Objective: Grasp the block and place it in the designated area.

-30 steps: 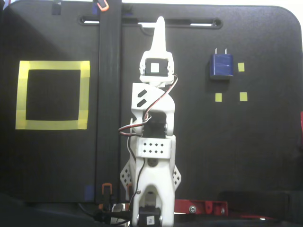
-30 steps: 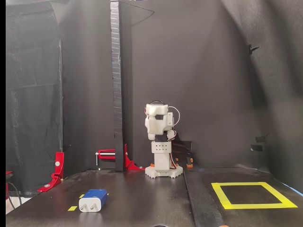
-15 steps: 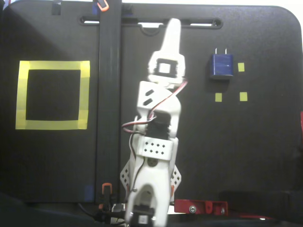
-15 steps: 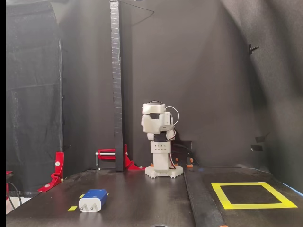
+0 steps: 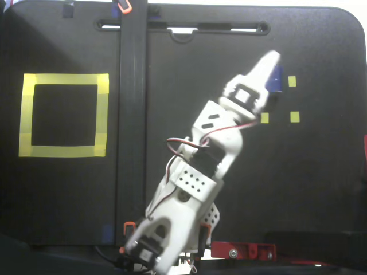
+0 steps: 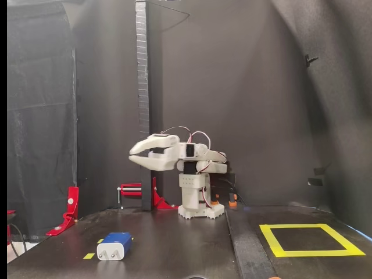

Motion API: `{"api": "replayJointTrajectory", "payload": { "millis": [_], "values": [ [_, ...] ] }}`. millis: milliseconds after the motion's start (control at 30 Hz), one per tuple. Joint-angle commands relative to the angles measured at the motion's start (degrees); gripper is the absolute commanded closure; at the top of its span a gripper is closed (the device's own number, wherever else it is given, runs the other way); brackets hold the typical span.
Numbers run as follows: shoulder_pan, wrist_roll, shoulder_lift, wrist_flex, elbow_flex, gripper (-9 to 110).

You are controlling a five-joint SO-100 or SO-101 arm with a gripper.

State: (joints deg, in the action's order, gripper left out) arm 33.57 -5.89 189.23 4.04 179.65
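The setting is a purpose-built robot test enclosure: black backdrop cloth surrounds a black worktop, red clamps fix the rig at the left of the frame, and yellow tape markers define positions on the table.

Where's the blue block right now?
The blue block lies flat on the black table, low on the left of a fixed view, prongs toward the camera; from above, the hand covers most of it, beside the small yellow squares.
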Motion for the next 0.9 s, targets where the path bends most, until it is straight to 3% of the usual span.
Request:
{"api": "replayJointTrajectory", "payload": {
  "millis": [0, 500, 867],
  "values": [
    [2.2, 0.26, 0.35, 0.09, 0.35, 102],
    [2.46, 0.88, -2.99, -1.32, -1.93, 102],
    [0.53, 1.93, -35.07, 10.55, -33.13, 102]
  ]
}}
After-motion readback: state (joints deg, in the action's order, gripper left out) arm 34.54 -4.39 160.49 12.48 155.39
